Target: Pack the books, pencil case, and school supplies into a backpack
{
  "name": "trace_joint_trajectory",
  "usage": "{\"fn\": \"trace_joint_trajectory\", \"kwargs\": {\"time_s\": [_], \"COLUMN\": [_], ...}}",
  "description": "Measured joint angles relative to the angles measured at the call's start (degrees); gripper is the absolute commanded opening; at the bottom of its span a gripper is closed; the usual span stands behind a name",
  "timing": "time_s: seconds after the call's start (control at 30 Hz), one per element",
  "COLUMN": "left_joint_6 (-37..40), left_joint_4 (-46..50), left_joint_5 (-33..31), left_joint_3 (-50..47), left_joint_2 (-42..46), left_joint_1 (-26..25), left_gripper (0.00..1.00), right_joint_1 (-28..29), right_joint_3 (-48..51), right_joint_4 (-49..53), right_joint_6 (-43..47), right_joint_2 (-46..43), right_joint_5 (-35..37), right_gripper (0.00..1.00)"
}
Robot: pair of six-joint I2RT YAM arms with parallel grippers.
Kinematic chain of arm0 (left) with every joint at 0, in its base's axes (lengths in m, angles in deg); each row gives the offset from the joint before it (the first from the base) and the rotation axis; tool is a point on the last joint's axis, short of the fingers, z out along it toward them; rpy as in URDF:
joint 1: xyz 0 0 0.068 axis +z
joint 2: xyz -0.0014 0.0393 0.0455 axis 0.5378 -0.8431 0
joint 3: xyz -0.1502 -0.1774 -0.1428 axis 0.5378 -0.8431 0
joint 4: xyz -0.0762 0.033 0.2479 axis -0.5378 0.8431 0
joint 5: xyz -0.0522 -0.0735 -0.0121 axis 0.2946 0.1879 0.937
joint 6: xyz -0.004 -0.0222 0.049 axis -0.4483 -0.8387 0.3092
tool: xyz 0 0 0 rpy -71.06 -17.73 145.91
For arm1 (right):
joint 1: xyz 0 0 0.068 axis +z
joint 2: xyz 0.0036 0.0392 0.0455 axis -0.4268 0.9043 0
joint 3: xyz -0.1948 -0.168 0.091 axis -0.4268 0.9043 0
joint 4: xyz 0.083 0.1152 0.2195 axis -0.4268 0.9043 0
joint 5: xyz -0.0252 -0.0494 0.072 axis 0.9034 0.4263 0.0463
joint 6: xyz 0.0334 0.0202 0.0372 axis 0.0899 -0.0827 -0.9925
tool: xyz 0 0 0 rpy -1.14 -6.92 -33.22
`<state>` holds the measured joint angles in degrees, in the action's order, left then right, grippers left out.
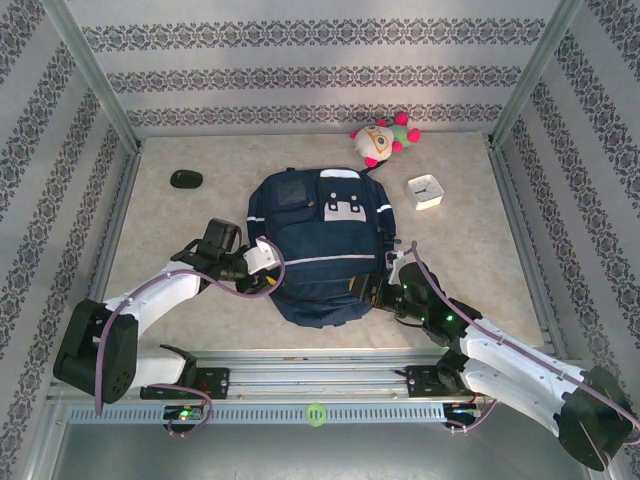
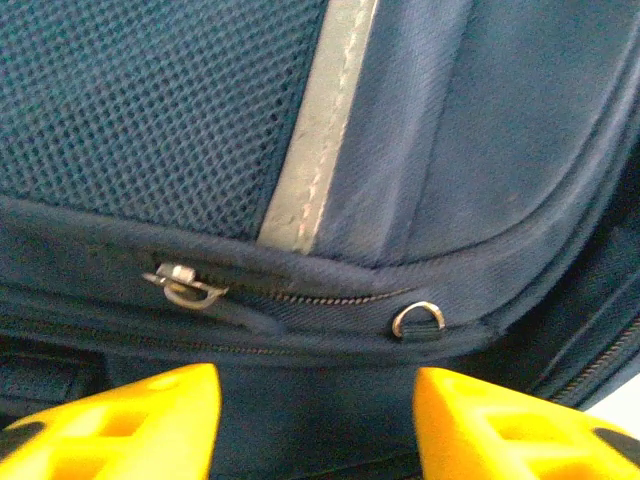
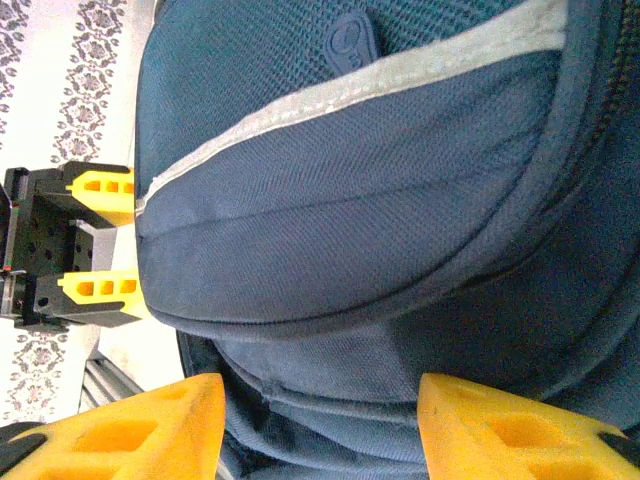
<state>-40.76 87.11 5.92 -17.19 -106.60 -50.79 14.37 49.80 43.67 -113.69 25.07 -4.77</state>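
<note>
The navy backpack lies flat in the middle of the table, with white stripes and white patches on its upper pocket. My left gripper is at its lower left edge; in the left wrist view this gripper is open, its yellow fingers straddling blue fabric just below a zipper pull and a metal D-ring. My right gripper is open at the lower right edge, and up close it spans a fold of the backpack. The book, pencil case and pink block are out of view.
A black oval object lies at the back left. A square white clock and a colourful plush toy sit at the back right. Metal frame posts and patterned walls enclose the table. The left gripper shows in the right wrist view.
</note>
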Motion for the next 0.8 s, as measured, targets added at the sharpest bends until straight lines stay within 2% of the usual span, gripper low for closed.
{"fn": "trace_joint_trajectory", "kwargs": {"time_s": [0.13,0.4,0.5,0.8], "left_joint_6": [-2.2,-6.2,-7.3,-9.3], "left_joint_4": [-3.8,-10.0,-10.8,-12.4], "left_joint_5": [-1.1,1.0,0.7,-0.4], "left_joint_3": [-0.6,-0.7,-0.7,-0.6], "left_joint_2": [-0.4,-3.6,-4.0,-5.1], "left_joint_1": [0.0,0.0,0.0,0.0], "left_gripper": [0.61,0.61,0.52,0.14], "right_joint_1": [0.0,0.0,0.0,0.0], "right_joint_3": [0.0,0.0,0.0,0.3], "right_joint_4": [-0.8,-1.6,-2.2,-3.7], "right_joint_6": [-0.3,-0.3,-0.3,-0.3], "right_joint_2": [1.4,3.2,4.2,6.6], "right_joint_5": [0.3,0.3,0.3,0.3], "right_gripper": [0.55,0.55,0.55,0.55]}}
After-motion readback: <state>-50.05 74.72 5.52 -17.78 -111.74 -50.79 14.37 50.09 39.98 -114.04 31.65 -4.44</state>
